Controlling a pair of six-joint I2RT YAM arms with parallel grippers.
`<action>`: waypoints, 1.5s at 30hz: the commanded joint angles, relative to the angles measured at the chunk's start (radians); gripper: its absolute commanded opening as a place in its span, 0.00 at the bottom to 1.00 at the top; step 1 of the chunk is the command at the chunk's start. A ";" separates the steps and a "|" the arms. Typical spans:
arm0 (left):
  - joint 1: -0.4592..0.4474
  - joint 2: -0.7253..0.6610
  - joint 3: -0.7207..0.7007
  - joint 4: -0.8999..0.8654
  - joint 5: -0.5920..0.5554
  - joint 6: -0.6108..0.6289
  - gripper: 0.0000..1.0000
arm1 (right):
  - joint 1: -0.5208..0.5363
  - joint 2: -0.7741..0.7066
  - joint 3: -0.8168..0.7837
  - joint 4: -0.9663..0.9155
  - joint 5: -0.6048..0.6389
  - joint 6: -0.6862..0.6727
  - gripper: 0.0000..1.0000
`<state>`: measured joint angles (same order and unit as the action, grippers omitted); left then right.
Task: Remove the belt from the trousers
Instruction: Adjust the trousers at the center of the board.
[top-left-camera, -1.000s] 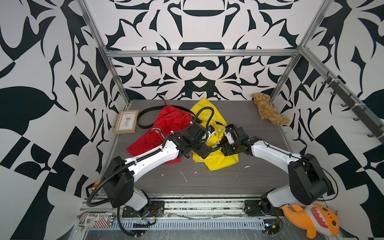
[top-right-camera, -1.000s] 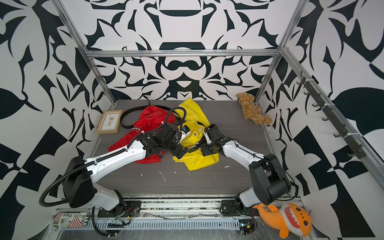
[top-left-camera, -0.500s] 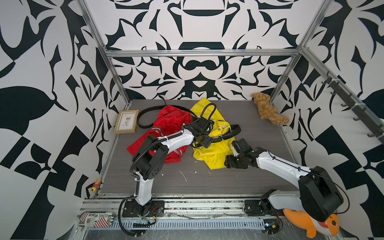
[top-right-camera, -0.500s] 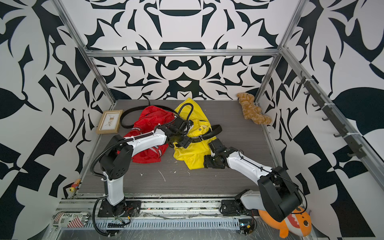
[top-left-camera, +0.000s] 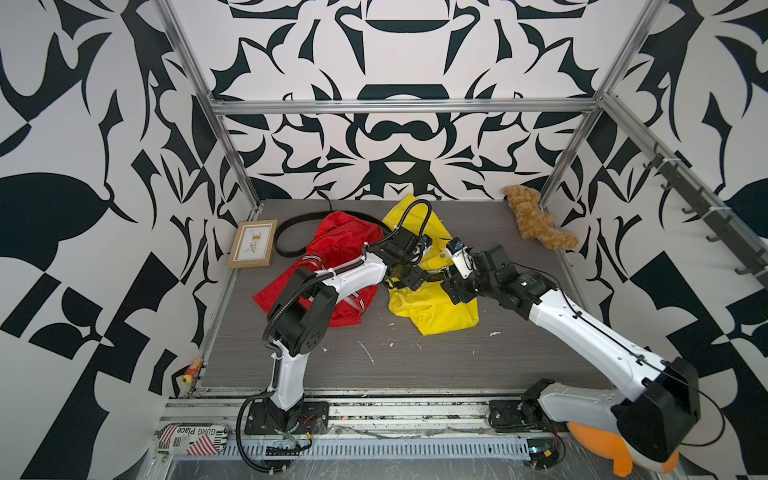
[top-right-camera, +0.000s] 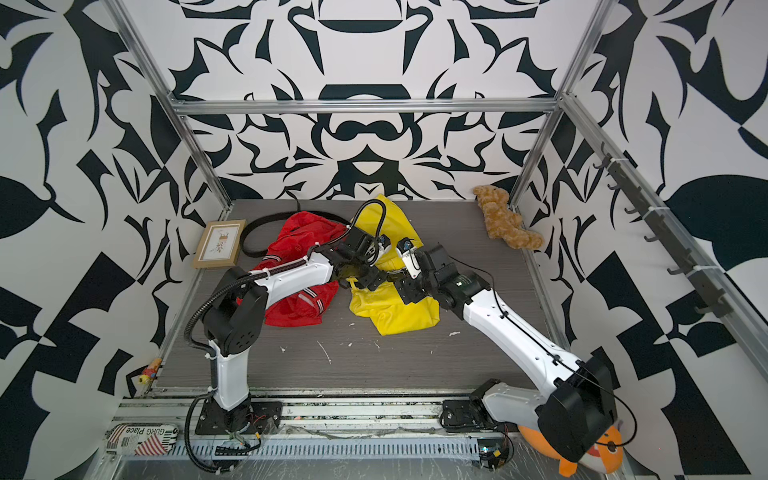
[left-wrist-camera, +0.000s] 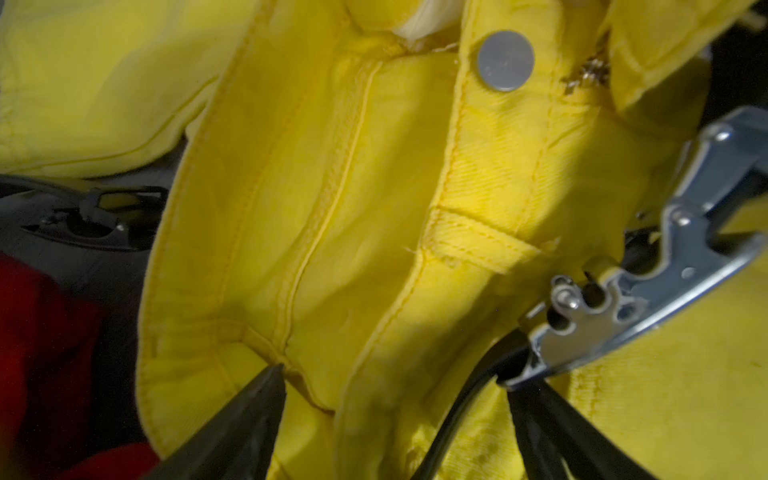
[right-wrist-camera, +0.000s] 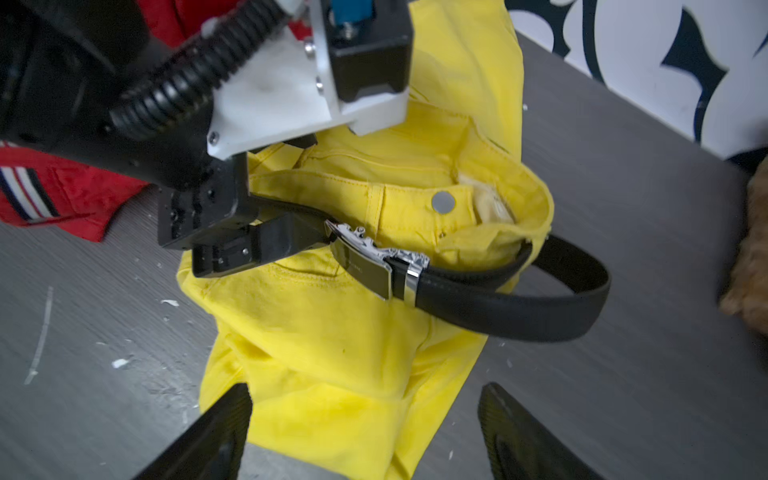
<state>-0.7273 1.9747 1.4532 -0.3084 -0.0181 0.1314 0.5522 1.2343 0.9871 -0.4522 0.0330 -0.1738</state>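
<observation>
The yellow trousers (top-left-camera: 436, 316) (top-right-camera: 399, 316) lie mid-table, the red trousers (top-left-camera: 340, 245) (top-right-camera: 299, 237) to their left. A black belt (right-wrist-camera: 498, 307) with a silver buckle (right-wrist-camera: 365, 257) (left-wrist-camera: 623, 307) runs round the yellow waistband (left-wrist-camera: 332, 208) and loops out past it. My left gripper (top-left-camera: 409, 277) (left-wrist-camera: 399, 386) is open at the buckle end, with waistband fabric and the black strap (left-wrist-camera: 457, 407) between its spread fingers. My right gripper (top-left-camera: 455, 291) (right-wrist-camera: 365, 415) hangs open over the yellow leg (right-wrist-camera: 332, 353), nothing between its fingers.
A second black belt (top-left-camera: 286, 232) curls on the table behind the red trousers, beside a small picture frame (top-left-camera: 253, 243). A brown plush (top-left-camera: 536, 224) lies in the back right corner. White scraps (top-left-camera: 365, 351) dot the front of the table.
The right gripper has risen higher above the yellow trousers, jaws spread wider. The left gripper stays at the buckle.
</observation>
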 joint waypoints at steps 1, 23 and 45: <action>0.018 0.024 0.035 0.052 0.049 0.019 0.88 | 0.004 0.058 -0.024 0.169 0.005 -0.424 0.91; 0.053 0.055 0.060 0.060 0.153 0.018 0.88 | -0.098 0.386 -0.091 0.588 -0.046 -0.948 0.76; 0.095 -0.147 -0.088 0.079 0.037 0.013 0.99 | -0.153 0.332 -0.071 0.431 -0.210 -1.056 0.28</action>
<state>-0.6357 1.9350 1.3891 -0.2581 0.0547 0.1474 0.4110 1.6417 0.9028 0.0830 -0.1604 -1.2640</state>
